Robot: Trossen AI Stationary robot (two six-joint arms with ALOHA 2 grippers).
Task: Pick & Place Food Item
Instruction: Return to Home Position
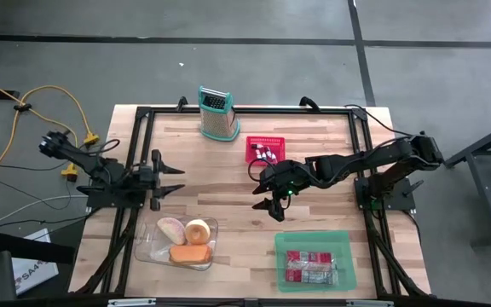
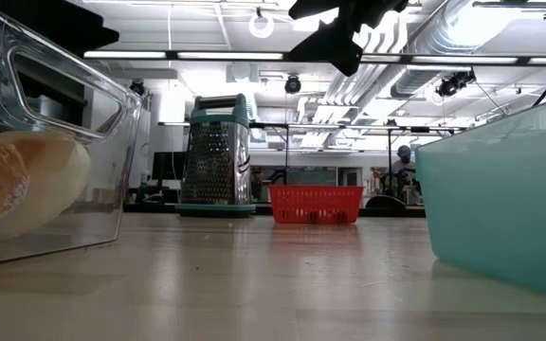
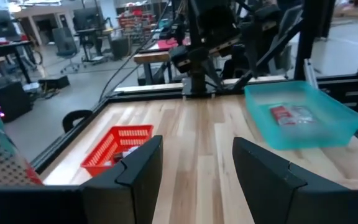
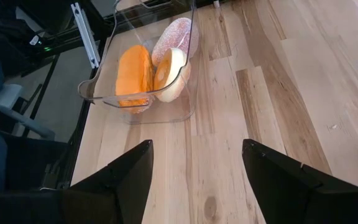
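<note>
A clear plastic container at the table's near left holds several bread-like food items: an orange bun, a sugared doughnut and a pale bagel. They lean on one another inside it. My right gripper hangs open above the table's middle, slanting down toward the container, with nothing between its fingers. My left gripper is at the left side, level and pointing toward the table's right edge. It is open and empty.
A teal bin with red packets sits at the near right. A red basket and a metal grater stand at the far side. A black frame runs round the table's edges. Bare wood lies between container and bin.
</note>
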